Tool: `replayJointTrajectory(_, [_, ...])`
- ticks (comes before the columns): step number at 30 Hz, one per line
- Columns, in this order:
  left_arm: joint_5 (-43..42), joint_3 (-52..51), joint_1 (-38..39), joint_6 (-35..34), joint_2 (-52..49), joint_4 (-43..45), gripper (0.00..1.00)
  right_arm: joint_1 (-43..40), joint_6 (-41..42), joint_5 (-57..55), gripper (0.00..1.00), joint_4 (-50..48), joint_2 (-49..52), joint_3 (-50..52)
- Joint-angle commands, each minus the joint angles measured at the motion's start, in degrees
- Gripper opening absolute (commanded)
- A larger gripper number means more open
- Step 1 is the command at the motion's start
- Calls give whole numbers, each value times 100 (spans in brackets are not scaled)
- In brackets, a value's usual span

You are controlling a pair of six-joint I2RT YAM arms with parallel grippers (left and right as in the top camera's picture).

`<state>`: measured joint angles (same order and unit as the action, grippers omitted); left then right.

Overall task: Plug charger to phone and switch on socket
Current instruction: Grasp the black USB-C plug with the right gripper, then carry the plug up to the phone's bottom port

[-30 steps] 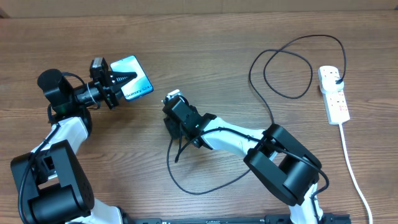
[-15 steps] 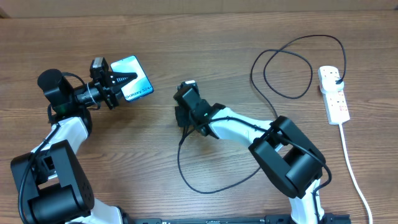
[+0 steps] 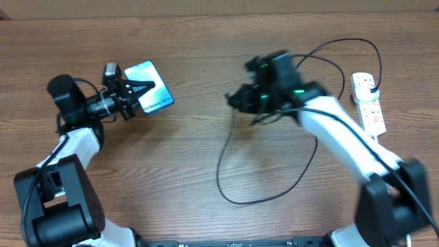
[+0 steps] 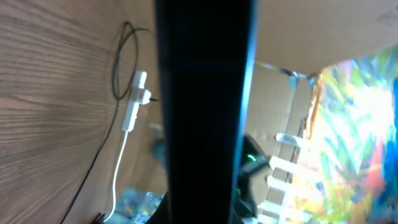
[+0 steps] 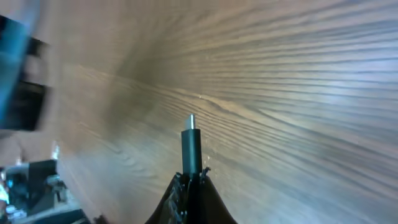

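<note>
Right hand (image 5: pixel 191 179) pinches charger (image 5: pixel 191 146) over wood-grain table (image 3: pixel 171 158); left hand (image 3: pixel 136 88) grips phone (image 3: pixel 161 99).

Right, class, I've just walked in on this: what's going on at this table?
The left hand is shut on one long side of the phone, whose screen is lit. The right hand pinches the charger just behind its connector tip, which sticks out in front of it, above the table and well apart from the phone, so nothing is plugged in yet. The socket lies at the table's right edge, untouched.
</note>
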<state>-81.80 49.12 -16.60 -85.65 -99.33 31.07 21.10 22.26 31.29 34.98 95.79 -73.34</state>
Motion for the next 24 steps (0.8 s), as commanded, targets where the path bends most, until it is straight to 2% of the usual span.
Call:
replayJointTrajectory(1, [785,122,566,927,109,-590,5,-428,-564,354,4,632,-614,57])
replayJointTrajectory(8, [1996,125,1816,1016,107,-708,5,-1270,-1349,632,4,1875,-1257,66])
replayJointTrajectory(12, [2428,127,2223,584,11,-597,4,-1934,-1797,1080,4,2260,-1438,229])
replayJointTrajectory(15, [2330,188,2378,37,-339,249,4,-2636,-2076,1593,4,2184,-1685,857])
replayJointTrajectory(18, [2323,472,2474,-470,-846,699,4,-3134,-2428,2557,4,1932,-1829,1510])
replayJointTrajectory(24, [1834,1593,2640,-828,-1709,1141,4,-3298,-2579,3309,4,1471,-1832,2361])
